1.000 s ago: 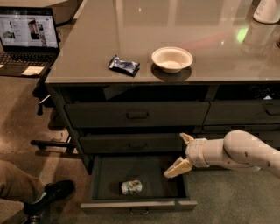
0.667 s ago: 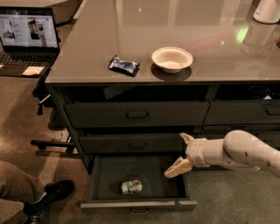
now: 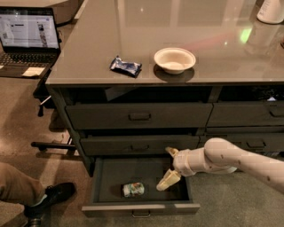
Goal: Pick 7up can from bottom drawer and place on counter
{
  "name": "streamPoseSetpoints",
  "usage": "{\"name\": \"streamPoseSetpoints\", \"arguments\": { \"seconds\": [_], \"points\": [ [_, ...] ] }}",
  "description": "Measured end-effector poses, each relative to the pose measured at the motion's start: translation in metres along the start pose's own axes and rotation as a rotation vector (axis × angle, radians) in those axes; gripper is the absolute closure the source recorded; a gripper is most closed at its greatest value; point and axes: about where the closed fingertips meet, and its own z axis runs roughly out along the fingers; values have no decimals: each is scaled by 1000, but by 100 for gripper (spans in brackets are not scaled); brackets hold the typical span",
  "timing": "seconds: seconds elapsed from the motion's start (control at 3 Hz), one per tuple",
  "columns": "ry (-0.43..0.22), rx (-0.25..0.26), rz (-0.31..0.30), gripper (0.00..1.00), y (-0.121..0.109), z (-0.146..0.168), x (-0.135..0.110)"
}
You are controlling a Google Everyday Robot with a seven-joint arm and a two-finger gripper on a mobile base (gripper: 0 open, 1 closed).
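Note:
The 7up can [image 3: 133,189] lies on its side in the open bottom drawer [image 3: 140,208], left of its middle. My gripper [image 3: 169,166] hangs over the right part of the drawer, to the right of the can and apart from it. Its two cream fingers [image 3: 168,181] are spread wide, one up by the middle drawer front and one down inside the drawer, with nothing between them. The white arm reaches in from the right. The counter [image 3: 213,53] is the glossy grey top above.
A white bowl [image 3: 174,60] and a dark blue snack wrapper [image 3: 126,66] sit on the counter. A white container [image 3: 270,10] stands at the far right. A laptop [image 3: 27,35] is at the left. A person's leg and shoe [image 3: 46,197] are at the lower left.
My gripper has moved slightly left and down toward the drawer. The can has not moved.

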Motion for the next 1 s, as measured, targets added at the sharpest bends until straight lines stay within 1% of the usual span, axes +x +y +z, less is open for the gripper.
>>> {"name": "streamPoseSetpoints", "arguments": {
  "seconds": [0.33,0.67,1.0],
  "points": [
    [-21,-78,-3,0,14,62,35],
    [-60,-76,1,0,20,123,67],
    [-91,-4,17,0,17,173,73]
  ]
}}
